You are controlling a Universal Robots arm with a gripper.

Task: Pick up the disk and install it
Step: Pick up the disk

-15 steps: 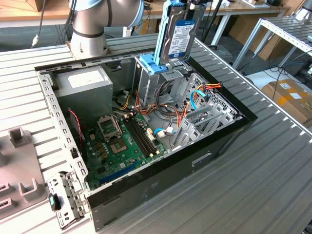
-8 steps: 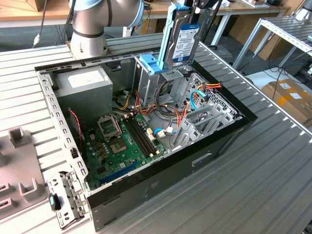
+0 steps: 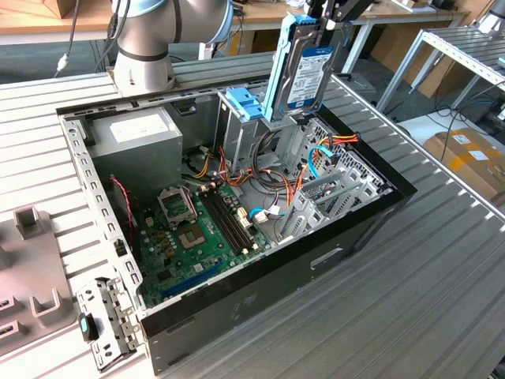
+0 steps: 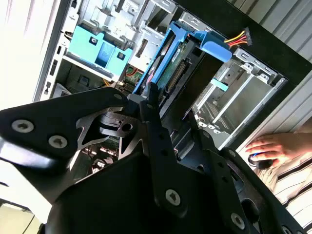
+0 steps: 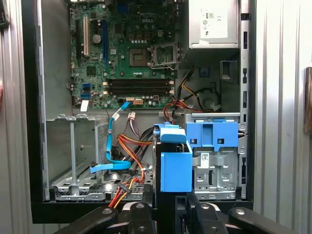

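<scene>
Partway: pickup done. Disk [image 3: 304, 71] clamped upright in closed gripper [image 3: 323, 24], upper middle of exterior view, lower end at mouth of drive cage [image 3: 276, 146], just beside blue bracket [image 3: 243, 103]. Apparently not seated yet; push-in left to do.

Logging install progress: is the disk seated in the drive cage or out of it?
Out. In the exterior view the disk stands on end in the gripper, nearly all above the drive cage, beside the blue bracket.
</scene>
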